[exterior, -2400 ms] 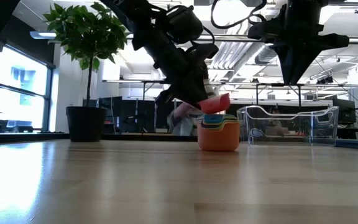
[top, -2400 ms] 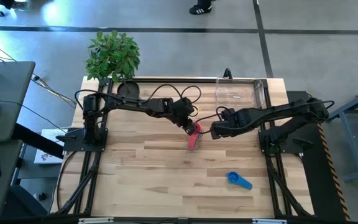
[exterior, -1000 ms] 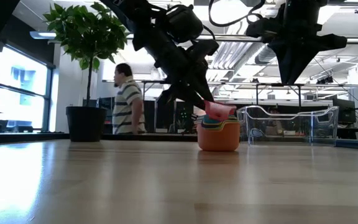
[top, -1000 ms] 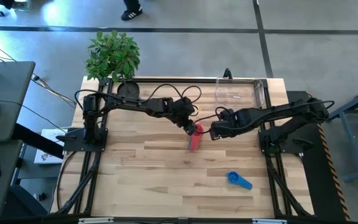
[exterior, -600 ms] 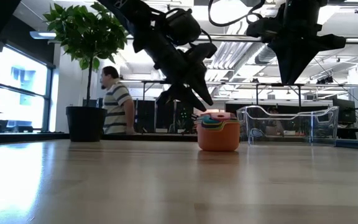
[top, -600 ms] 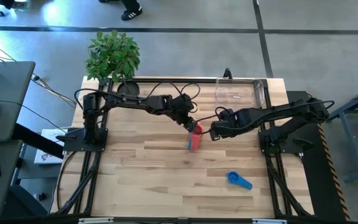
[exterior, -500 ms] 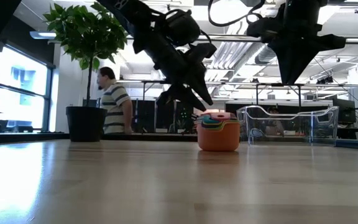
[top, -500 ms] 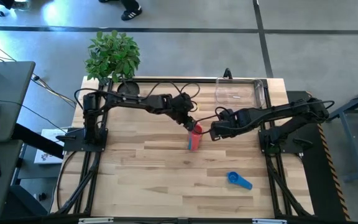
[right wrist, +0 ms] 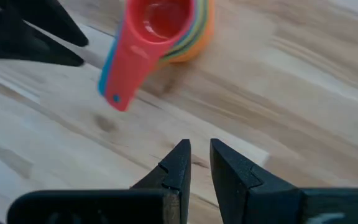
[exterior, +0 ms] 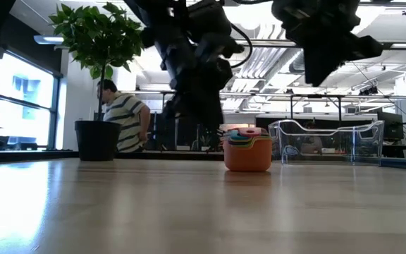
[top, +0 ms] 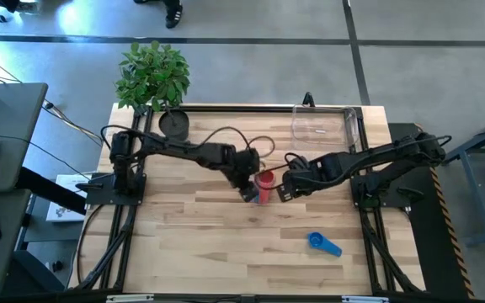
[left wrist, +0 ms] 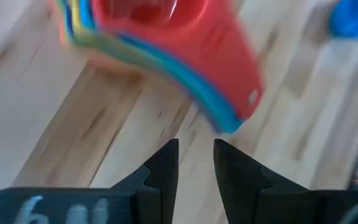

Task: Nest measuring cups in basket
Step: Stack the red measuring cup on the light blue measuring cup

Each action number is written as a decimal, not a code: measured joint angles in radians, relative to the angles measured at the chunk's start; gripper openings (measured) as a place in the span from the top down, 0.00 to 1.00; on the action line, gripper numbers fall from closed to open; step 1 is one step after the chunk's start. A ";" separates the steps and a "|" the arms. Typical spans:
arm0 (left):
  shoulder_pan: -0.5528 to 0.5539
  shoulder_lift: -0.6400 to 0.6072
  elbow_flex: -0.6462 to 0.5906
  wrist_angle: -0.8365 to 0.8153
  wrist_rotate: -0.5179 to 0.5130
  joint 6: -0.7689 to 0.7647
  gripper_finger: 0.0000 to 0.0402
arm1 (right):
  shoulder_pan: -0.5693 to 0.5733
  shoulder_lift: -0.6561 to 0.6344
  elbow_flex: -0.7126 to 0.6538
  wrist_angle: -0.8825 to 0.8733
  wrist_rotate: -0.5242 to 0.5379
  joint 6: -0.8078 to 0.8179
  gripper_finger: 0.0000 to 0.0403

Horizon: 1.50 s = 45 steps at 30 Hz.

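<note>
Cup stack (top: pixel 264 181) sits mid-tabletop, red cup on top, handles fanned toward the front edge. Left gripper (top: pixel 248 193) is just beside the handles on the left; right gripper (top: pixel 282 191) just beside the stack on the right. Both hold nothing: left fingers (left wrist: pixel 164 171) a narrow gap apart, right fingers (right wrist: pixel 178 167) nearly together. Lone blue cup (top: pixel 322 244) lies well apart, toward the front right, handle pointing right and forward. Right arm is nearer, so I'd expect it to fetch that one. Basket (top: pixel 326 124) is at the back right, with no cups in it that I can see. Tabletop (top: pixel 183 244) is bare light wood. Plant (top: pixel 152 76) is at the back-left corner; a person (exterior: pixel 121 125) stands in the room behind.
</note>
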 joint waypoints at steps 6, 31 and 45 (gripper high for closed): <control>-0.044 0.000 0.000 -0.012 -0.080 0.015 0.78 | 0.018 0.076 0.000 0.089 0.008 0.024 0.87; -0.048 0.001 -0.004 -0.036 -0.286 0.159 0.78 | 0.022 0.313 -0.001 0.269 0.124 0.155 0.87; -0.049 0.003 -0.006 -0.023 -0.301 0.233 0.78 | -0.001 0.313 -0.001 0.335 0.087 0.128 0.87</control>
